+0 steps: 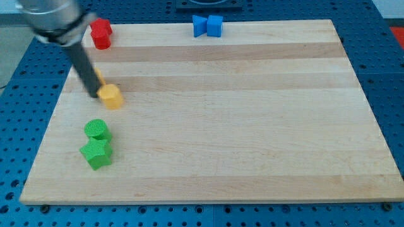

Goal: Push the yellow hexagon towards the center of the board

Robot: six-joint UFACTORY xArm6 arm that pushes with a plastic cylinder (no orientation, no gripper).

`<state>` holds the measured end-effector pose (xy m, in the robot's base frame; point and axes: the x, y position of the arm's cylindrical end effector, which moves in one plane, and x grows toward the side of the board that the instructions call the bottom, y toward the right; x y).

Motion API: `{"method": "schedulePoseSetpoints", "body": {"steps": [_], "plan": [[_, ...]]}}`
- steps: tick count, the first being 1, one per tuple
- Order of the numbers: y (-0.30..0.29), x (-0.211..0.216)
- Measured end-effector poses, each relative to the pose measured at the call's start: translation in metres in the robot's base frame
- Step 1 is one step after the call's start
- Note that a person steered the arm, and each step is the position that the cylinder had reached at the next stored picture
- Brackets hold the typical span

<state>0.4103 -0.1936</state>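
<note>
The yellow hexagon (112, 96) lies on the wooden board (252, 126) at the view's left, well away from the middle. My tip (100, 94) touches the hexagon's left side; the dark rod slants up to the view's top left. A second yellow piece (99, 77) peeks out from behind the rod, mostly hidden, so its shape cannot be made out.
A red block (100, 33) sits at the board's top left corner. Two blue blocks (208, 26) stand together at the top edge. A green cylinder (97, 130) and a green star (96, 153) lie at the lower left, touching.
</note>
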Motion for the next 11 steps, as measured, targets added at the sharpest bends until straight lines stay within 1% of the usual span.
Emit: {"method": "schedulePoseSetpoints", "body": {"steps": [1,2,3,4,5,6,7,8,9,10,11], "plan": [[0.084,0.001],[0.067,0.001],[0.016,0.001],[-0.008,0.006],[0.001,0.036],[0.067,0.057],[0.112,0.061],[0.077,0.057],[0.03,0.044],[0.026,0.015],[0.069,-0.002]]}}
